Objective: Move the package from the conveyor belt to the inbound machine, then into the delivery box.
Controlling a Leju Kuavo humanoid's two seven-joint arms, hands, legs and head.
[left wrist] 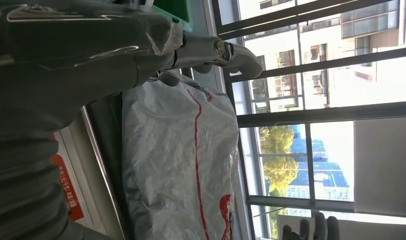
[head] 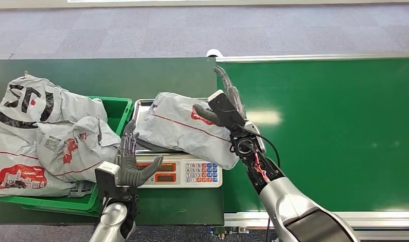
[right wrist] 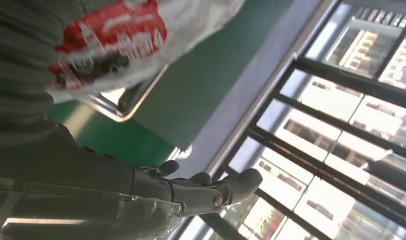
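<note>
Left hand [head: 130, 169]: at the near edge of the bench [head: 106, 75], in front of the scale's front left corner; fingers [head: 127, 144] reach up to the package's left end and are spread, gripping nothing.

Inbound machine [head: 181, 172]: a weighing scale with steel tray, orange displays and a keypad facing the near edge of the bench.

Package [head: 179, 126]: grey-white plastic mailer bag, crinkled, thin red line running across it, red printed picture at its right end; lies on the scale's tray, overhanging the tray's right side.

Right hand [head: 220, 108]: at the package's right end, thumb held over the red print, other fingers straight beyond the bag; whether it grips the bag I cannot tell.

Delivery box [head: 116, 112]: green crate at the left of the bench, heaped with similar grey bags [head: 51, 131].

Conveyor belt [head: 338, 131]: green surface to the right of the bench.
</note>
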